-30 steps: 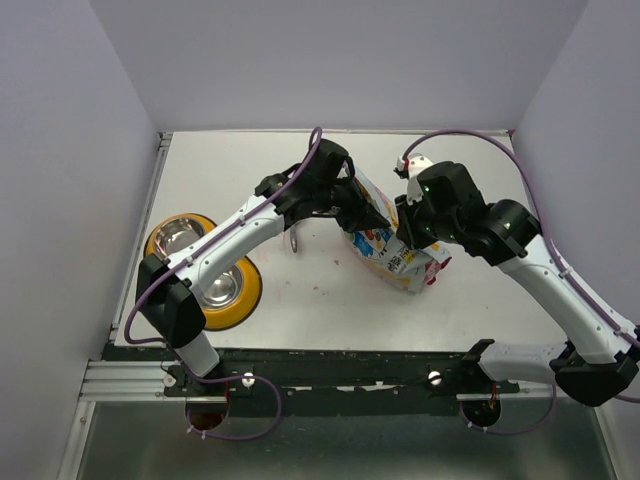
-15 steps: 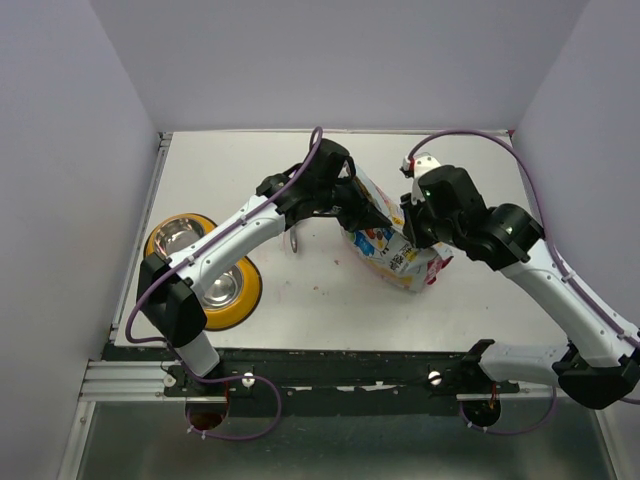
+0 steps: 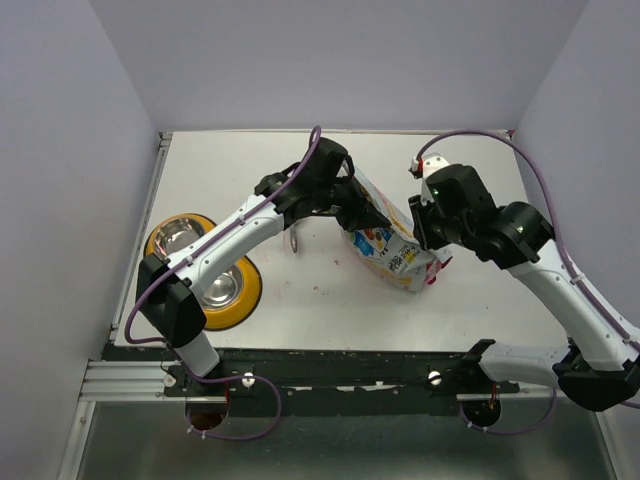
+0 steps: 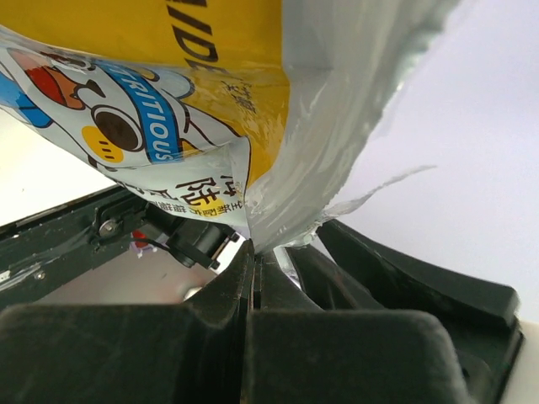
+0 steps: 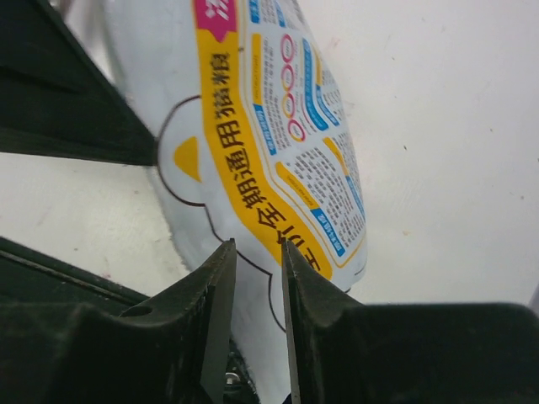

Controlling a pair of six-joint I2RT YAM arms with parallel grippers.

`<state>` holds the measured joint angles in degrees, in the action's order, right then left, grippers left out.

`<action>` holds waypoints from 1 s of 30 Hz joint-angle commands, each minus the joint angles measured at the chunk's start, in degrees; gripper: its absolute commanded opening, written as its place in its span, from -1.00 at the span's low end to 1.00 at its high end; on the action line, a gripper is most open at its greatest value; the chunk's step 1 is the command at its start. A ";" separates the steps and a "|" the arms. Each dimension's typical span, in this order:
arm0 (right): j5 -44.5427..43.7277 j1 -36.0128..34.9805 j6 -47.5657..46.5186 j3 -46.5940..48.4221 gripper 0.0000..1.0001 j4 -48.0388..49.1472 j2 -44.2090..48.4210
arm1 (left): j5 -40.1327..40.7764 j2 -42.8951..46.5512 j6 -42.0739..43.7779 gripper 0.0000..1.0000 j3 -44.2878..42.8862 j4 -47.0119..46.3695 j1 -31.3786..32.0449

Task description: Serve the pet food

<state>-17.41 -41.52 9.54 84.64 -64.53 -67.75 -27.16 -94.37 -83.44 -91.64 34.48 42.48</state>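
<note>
The pet food itself is hidden inside its yellow-white printed bag, which leans on the table mid-right. My left gripper is shut on the bag's torn silvery top edge; the film is pinched between the jaws. My right gripper hovers at the bag's right side. Its jaws stand a narrow gap apart, with the bag's printed face showing beyond them and nothing pinched.
A yellow double-bowl feeder with two steel bowls sits at the left near edge, under the left arm. A small silver scoop lies on the table between feeder and bag. Walls enclose the table at left, back and right.
My right gripper has drawn back to the right, off the bag's side, and its jaws have parted slightly. The left gripper keeps its hold on the bag's top edge.
</note>
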 commanded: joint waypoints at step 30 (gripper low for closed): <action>3.08 0.03 -2.42 1.84 -0.34 -2.00 0.68 | -1.41 0.06 -0.14 -1.00 -3.37 1.91 -0.29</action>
<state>-10.09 -41.63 7.22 85.91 -64.82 -67.81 -27.16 -94.63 -83.18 -93.12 36.14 42.48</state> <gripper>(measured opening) 0.334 0.009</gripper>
